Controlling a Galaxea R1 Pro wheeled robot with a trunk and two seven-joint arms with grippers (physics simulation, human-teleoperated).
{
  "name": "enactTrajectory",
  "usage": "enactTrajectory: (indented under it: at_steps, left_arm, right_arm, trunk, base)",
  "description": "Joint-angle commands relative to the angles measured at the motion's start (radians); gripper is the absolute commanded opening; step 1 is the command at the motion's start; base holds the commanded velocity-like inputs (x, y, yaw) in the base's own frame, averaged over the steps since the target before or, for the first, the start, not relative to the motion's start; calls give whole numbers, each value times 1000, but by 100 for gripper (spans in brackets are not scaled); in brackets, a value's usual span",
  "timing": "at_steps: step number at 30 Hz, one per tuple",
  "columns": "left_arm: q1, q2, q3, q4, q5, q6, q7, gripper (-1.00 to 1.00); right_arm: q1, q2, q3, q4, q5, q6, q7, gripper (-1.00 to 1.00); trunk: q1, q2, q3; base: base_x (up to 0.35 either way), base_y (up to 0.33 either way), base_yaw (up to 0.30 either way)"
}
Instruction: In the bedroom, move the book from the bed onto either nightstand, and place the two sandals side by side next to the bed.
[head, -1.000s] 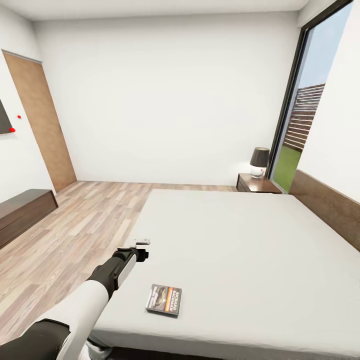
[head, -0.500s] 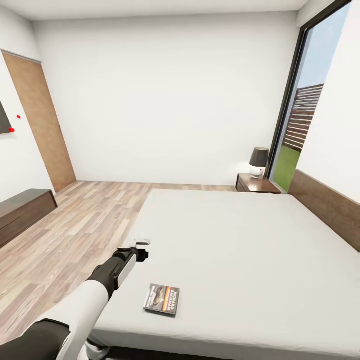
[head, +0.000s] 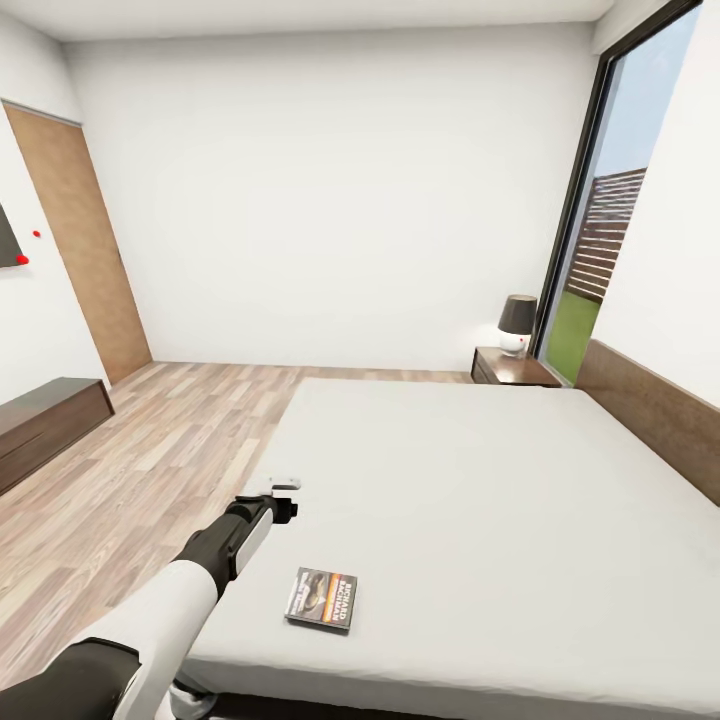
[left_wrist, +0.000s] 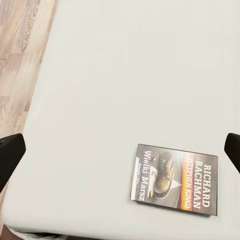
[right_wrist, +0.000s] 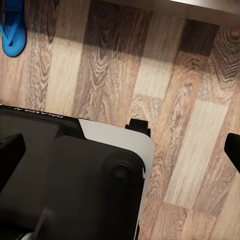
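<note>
The book (head: 322, 598), dark with an orange band, lies flat near the front left corner of the bed's grey mattress (head: 480, 480). My left gripper (head: 284, 497) hovers over the mattress edge just beyond and left of the book. In the left wrist view the gripper (left_wrist: 120, 152) is open, its dark fingertips (left_wrist: 10, 157) spread wide above the mattress, with the book (left_wrist: 175, 179) lying apart from them. One blue sandal (right_wrist: 12, 30) lies on the wood floor in the right wrist view, where my right gripper (right_wrist: 120, 150) hangs open over my own base. A nightstand (head: 515, 368) stands at the bed's far side.
A dark-shaded lamp (head: 518, 322) sits on the nightstand beside the tall window (head: 610, 230). A long low bench (head: 45, 425) lines the left wall, with a wooden door (head: 80, 250) beyond it. Wood floor (head: 170, 450) runs along the bed's left side. My black base (right_wrist: 70, 185) stands beside the sandal.
The head picture has shifted slightly, so the book sits a touch further left in it. The left arm keeps the same pose.
</note>
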Motion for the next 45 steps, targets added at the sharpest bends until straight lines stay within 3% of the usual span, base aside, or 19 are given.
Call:
enactTrajectory:
  at_steps: [1, 15, 26, 45]
  left_arm:
    - [0, 1, -7, -2, 11, 4, 9, 100]
    - [-3, -5, -9, 8, 4, 20, 6, 100]
    - [-4, -9, -11, 10, 0, 121, -92, 100]
    - [-5, -13, -12, 23, -2, 197, -114, 100]
  right_arm:
    - [-1, 0, -9, 0, 10, -1, 4, 100]
    - [-1, 3, -7, 1, 11, -1, 4, 100]
    - [-1, 3, -7, 1, 11, -1, 4, 100]
    - [-1, 2, -9, 10, 7, 0, 0, 100]
  trunk:
    - [0, -1, -2]
    - [0, -1, -2]
    - [0, -1, -2]
    - [0, -1, -2]
  base:
    - [0, -3, 0]
    - [0, -1, 0]
    - [0, 0, 0]
    - [0, 0, 0]
